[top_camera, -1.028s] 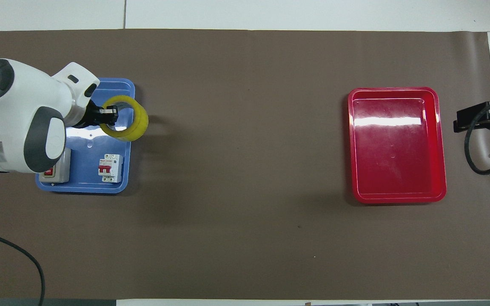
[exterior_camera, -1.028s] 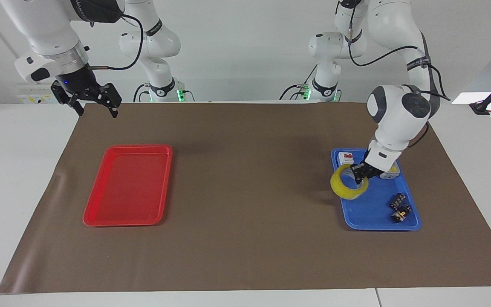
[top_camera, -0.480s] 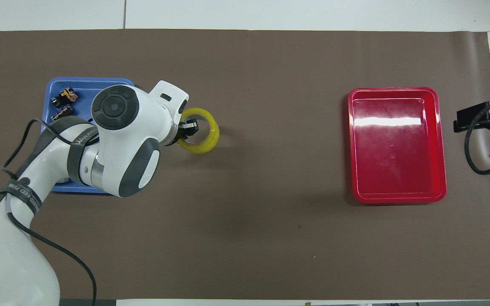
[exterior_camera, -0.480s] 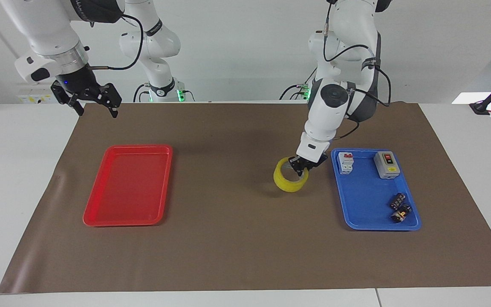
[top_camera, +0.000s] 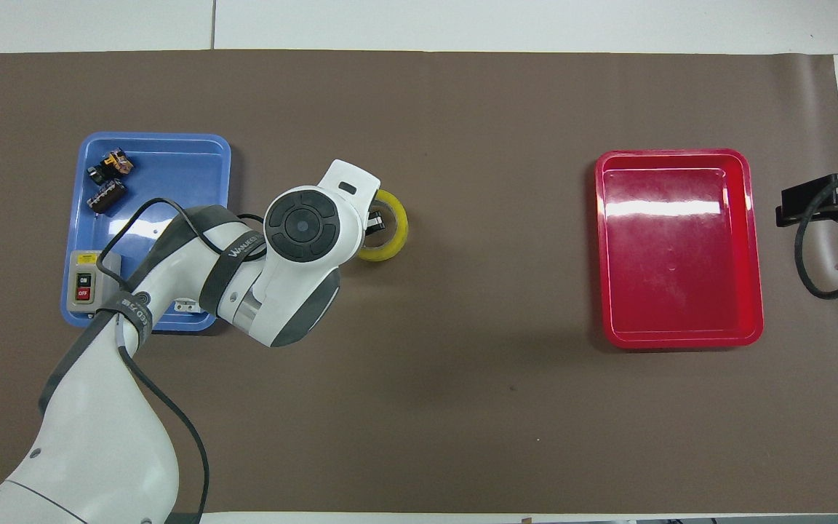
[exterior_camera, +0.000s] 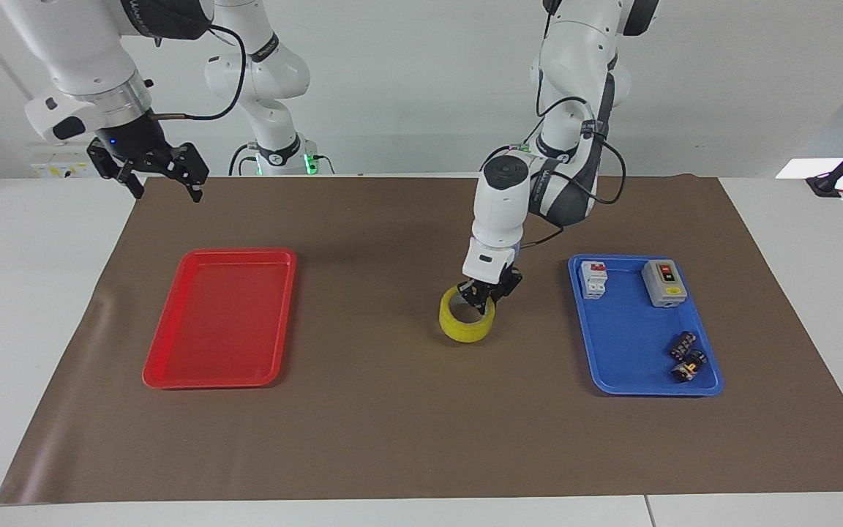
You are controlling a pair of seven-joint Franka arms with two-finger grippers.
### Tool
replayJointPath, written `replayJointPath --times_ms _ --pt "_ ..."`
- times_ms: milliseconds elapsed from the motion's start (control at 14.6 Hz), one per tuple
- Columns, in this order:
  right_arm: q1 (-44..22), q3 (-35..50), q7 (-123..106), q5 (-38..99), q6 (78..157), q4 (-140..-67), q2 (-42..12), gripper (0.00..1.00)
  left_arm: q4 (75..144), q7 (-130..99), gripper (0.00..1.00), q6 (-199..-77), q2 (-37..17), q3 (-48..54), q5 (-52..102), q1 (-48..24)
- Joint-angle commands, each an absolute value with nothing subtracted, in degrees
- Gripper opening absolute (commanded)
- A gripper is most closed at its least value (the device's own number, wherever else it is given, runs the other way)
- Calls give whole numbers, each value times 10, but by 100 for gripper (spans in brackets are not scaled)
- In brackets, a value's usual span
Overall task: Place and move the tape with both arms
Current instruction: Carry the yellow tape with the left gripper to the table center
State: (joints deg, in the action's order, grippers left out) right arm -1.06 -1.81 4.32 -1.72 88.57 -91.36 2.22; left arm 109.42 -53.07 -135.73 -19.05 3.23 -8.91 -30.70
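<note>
Gripping the tape (exterior_camera: 467,318) by its rim, the left end effector (exterior_camera: 486,290) holds it low over the brown mat (exterior_camera: 392,410), between the blue tray (exterior_camera: 637,366) and red tray (exterior_camera: 220,322); the right end effector (exterior_camera: 162,176) waits, fingers apart, above the mat's corner at 11 o'clock in the facing view.

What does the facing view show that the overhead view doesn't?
Only the facing view shows the whole breaker in the blue tray, and the right gripper open, raised by the mat's corner; overhead the left arm hides most of the breaker. Both views show the switch box's ON and OFF buttons. Both show the left gripper shut on the tape at mid-mat, the black blocks and the red tray.
</note>
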Motion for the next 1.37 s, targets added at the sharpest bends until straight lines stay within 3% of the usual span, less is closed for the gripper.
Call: replayJointPath --times_ms 0,480,548,685,891,960,1302 --pt "-4 -16 37 -13 886 -921 31 100 1070 -551 0 -1364 -213 23 -106 -331" --pt "-4 -16 37 -13 886 -921 31 100 1075 -548 0 -1364 -218 25 -107 -346" --pt "-4 -16 37 -13 886 -921 31 100 1076 -548 6 -1362 -218 26 -106 -346" --pt "-4 -16 37 -14 886 -921 31 100 1076 -547 39 -1360 -218 26 -106 -346" --pt "-4 -16 37 -14 886 -922 31 100 1076 -547 96 -1357 -214 26 -106 -346" --pt "-4 -16 37 -13 885 -921 31 100 1076 -546 100 -1355 -209 25 -106 -344" --pt "-6 -16 46 -13 888 -939 37 100 1083 -539 100 -1309 -145 26 -105 -308"
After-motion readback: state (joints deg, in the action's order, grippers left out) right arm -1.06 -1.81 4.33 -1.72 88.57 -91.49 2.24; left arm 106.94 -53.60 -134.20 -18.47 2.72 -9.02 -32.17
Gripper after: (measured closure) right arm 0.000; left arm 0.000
